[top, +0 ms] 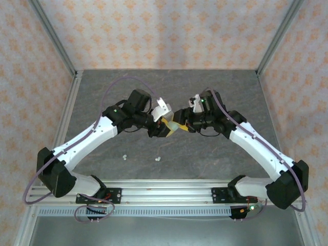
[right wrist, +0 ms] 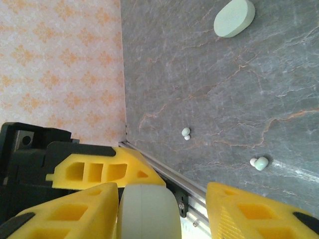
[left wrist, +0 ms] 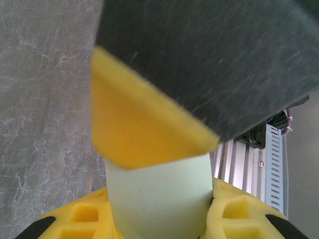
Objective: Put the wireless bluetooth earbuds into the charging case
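A pale green charging case (top: 174,126) hangs above the table's middle, where both arms meet. My left gripper (left wrist: 159,219) is shut on this case (left wrist: 159,191), its yellow pads pressing both sides. My right gripper (right wrist: 162,194) is open around the same case (right wrist: 147,211): one yellow finger (right wrist: 70,211) touches it, the other finger (right wrist: 259,214) stands well apart. Two tiny white earbuds (top: 124,157) (top: 158,159) lie on the grey table near the front; in the right wrist view they are one earbud (right wrist: 186,133) and another (right wrist: 259,163).
A second pale green case (right wrist: 234,17) lies flat on the table farther off. The aluminium rail (top: 164,192) runs along the front edge. Patterned walls (top: 164,31) close in the back and sides.
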Tool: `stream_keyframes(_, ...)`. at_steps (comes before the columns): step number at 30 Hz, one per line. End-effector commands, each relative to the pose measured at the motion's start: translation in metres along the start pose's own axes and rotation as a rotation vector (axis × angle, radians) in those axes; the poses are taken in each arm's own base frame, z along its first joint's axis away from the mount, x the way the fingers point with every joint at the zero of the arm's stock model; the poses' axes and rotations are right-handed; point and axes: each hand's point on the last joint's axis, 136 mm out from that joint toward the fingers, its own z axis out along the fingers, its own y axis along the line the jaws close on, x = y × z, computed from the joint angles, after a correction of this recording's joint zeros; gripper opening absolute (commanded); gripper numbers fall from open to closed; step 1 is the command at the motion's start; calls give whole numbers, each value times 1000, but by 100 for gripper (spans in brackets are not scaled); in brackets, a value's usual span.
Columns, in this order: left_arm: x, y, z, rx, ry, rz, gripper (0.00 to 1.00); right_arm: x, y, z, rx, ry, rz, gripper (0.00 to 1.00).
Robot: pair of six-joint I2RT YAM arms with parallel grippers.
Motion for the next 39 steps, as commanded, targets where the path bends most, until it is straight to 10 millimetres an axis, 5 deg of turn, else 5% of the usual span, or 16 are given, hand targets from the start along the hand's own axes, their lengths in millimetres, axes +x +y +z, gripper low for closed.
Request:
stream_keyframes(1, 0, -10, -7, 14, -10, 11, 27, 8, 15, 2, -19, 44, -37, 43)
stream_keyframes(5, 2, -9, -8, 2, -2, 12, 27, 10, 17, 4, -21, 50, -21, 24)
stream_keyframes(10, 3, -4, -12, -39, -17, 7, 38, 6, 20, -1, -28, 11, 10, 14)
stream_keyframes(15, -13, 8, -36, -109, -154, -34, 55, 1, 39, -5, -135, -21, 67, 12)
stream_keyframes(18, -36, 16, -72, -134, -359, -68, 63, -5, 54, -8, -226, -48, 113, 12)
stream_keyframes(23, -50, 4, -107, -156, -479, -45, 68, -18, 82, -17, -345, -80, 161, 12)
stream_keyframes(29, -70, -19, -123, -48, -611, -29, 77, -25, 117, -31, -479, -75, 186, 11)
stream_keyframes(39, -83, -16, -120, -10, -659, -13, 75, -22, 140, -46, -552, -43, 189, 10)
